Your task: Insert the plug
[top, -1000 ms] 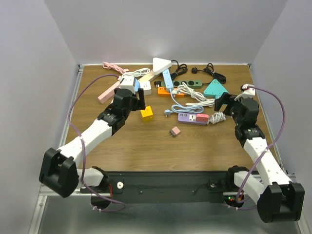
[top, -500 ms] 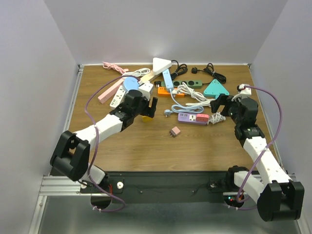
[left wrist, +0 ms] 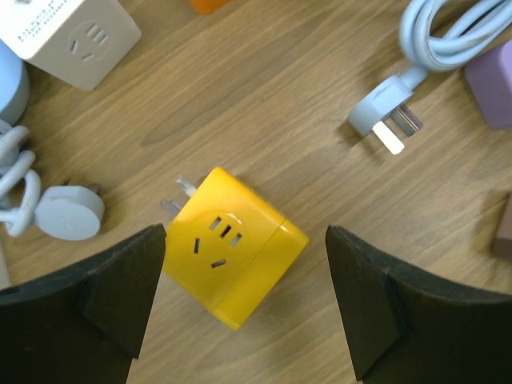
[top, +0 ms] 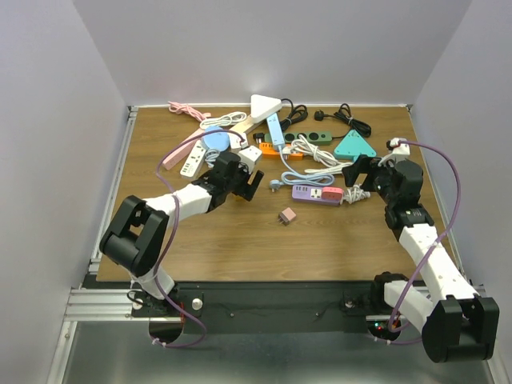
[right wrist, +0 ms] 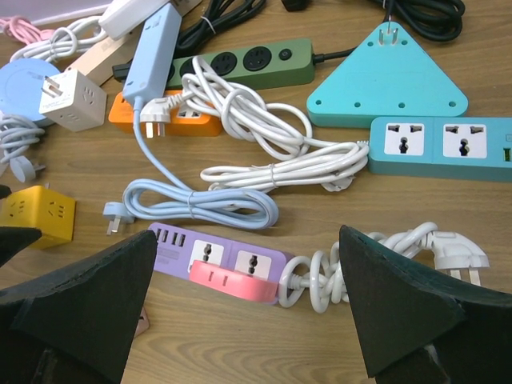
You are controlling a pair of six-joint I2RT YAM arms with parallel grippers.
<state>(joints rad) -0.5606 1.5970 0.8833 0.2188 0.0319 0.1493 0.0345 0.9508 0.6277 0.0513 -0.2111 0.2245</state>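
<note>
Cords point(top: 314, 150), power strips point(top: 317, 193) crowd far side; near tabletop point(top: 224, 240) open.

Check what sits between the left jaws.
The yellow cube socket adapter, socket face up, lies between the jaws of the open left gripper. This shows in the left wrist view.

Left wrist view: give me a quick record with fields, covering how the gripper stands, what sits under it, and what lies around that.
view: left wrist
left gripper: open, one finger on each side of the cube, not closed on it
under it: yellow cube adapter, on the wooden table, socket face up, prongs toward upper left
upper right: light blue plug on its cable, prongs bare
upper left: white cube adapter
left: pale round plug
right edge: purple power strip, mostly cut off
</note>
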